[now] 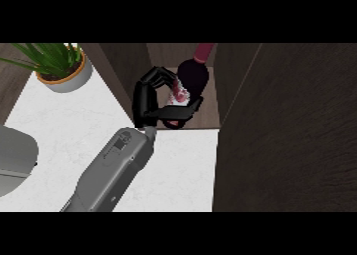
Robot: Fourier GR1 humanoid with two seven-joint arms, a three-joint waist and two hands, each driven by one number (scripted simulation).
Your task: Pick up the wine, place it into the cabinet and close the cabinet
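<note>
The wine bottle (pixel 195 73) is dark with a reddish neck and a pink label. It is held at the front of the open cabinet (pixel 161 54). My left hand (pixel 161 110) is shut on the bottle, with fingers curled round its left side and the thumb on its right. The grey forearm runs up from the lower edge across the white counter (pixel 71 124). The bottle's base shows just below the hand. The cabinet's dark door (pixel 292 129) stands open at the right. My right hand does not show.
A potted green plant (pixel 62 69) stands on the counter at the upper left. A grey rounded shape (pixel 6 159) sits at the left edge. The open door fills the right side of the view.
</note>
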